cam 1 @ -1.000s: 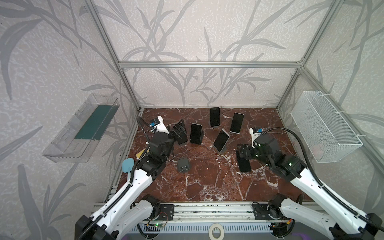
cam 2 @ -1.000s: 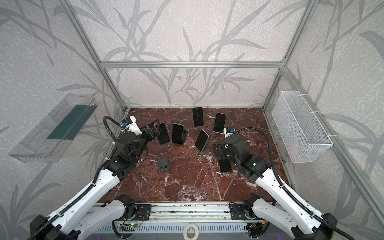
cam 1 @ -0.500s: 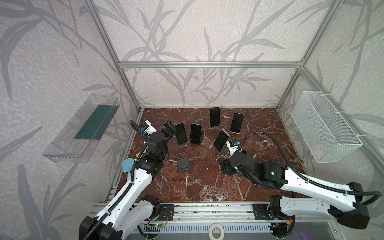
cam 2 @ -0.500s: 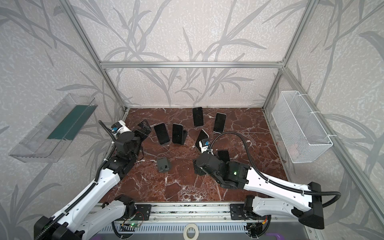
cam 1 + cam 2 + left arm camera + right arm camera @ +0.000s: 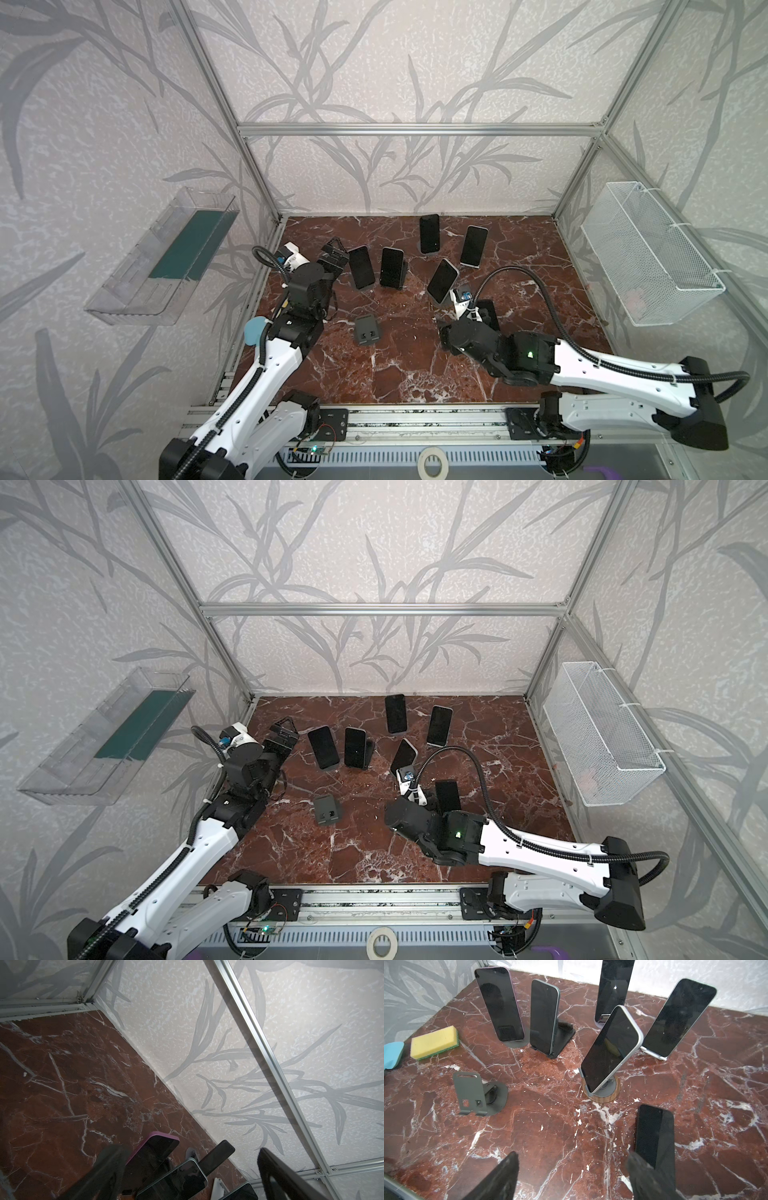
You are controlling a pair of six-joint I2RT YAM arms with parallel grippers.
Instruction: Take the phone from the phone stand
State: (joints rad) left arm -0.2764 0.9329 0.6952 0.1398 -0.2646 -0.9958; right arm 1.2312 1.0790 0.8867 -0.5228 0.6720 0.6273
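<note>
- Red-brown marble point(image 5: 395, 374) veined with white covers the table, boxed in by leaf-patterned walls and an aluminium frame.
- A clear plastic shelf point(image 5: 162, 257) hangs on the left wall and a white wire basket point(image 5: 648, 257) on the right one.
- The black phone point(image 5: 654, 1136) lies flat on the marble, screen up and off any stand, right of centre in both top views.
- The right gripper point(image 5: 574, 1176) hangs well above the table, to the left of that phone's near end, jaws spread wide with only bare marble between them.
- One of its fingers point(image 5: 648, 1178) overlaps the phone's near edge in the wrist view. It is too high up to touch.
- The empty grey stand point(image 5: 471, 1093) sits upright on its round foot, well apart from the black phone, left of centre.
- Five more phones lean on stands behind.
- A purple-cased phone point(image 5: 499, 1004) and a teal-edged phone point(image 5: 544, 1016) stand side by side.
- A silver phone point(image 5: 610, 1047) tilts on a stand with a round wooden base point(image 5: 600, 1098).
- A dark phone point(image 5: 429, 233) stands at the back, with a white-edged phone point(image 5: 473, 246) near it.
- The left gripper point(image 5: 333, 257) hovers just beside the purple-cased phone, jaws wide apart and holding nothing.
- A yellow sponge point(image 5: 435, 1042) with a green underside lies near the table's left edge.
</note>
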